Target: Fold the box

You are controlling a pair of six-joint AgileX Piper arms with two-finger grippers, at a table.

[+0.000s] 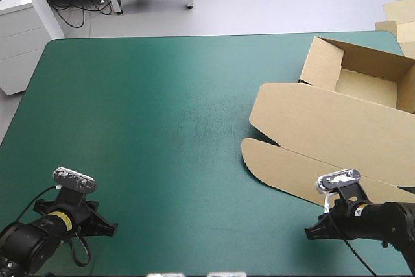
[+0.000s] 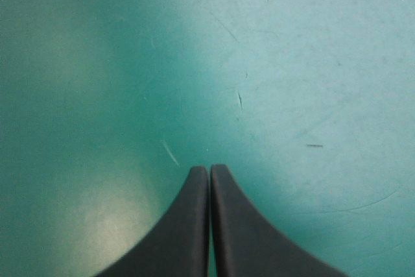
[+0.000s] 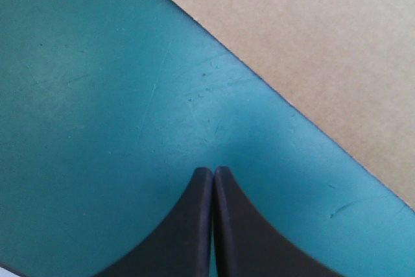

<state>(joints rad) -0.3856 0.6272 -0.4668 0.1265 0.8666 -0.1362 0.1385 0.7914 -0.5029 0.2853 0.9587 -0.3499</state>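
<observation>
- The teal-green cover (image 1: 162, 128) fills most of the high view. It is bare across its left and middle, with only faint scuffs and scratches.
- The box (image 1: 324, 121) lies on the right part of the table, running off the right edge of the high view. It is an open tray with the lid flat.
- The tray end sits toward the far right corner, walls raised and open side up. The lid spreads from it toward the near side, ending in a long flap with a rounded left end.
- The box's length runs from far to near, and its fold lines slant from the table's middle toward the near right.
- More board (image 1: 399, 21) shows beyond the table's far right corner.
- The right gripper (image 3: 213, 170) is low at the near right, just beside the flap's near edge. Its black fingers are pressed together into one point and hold nothing. They are over bare cover, with the box's edge crossing slantwise ahead of them.
- The left gripper (image 2: 209, 168) is at the near left, well apart from the box. Its fingers are likewise pressed together over bare cover, holding nothing.
</observation>
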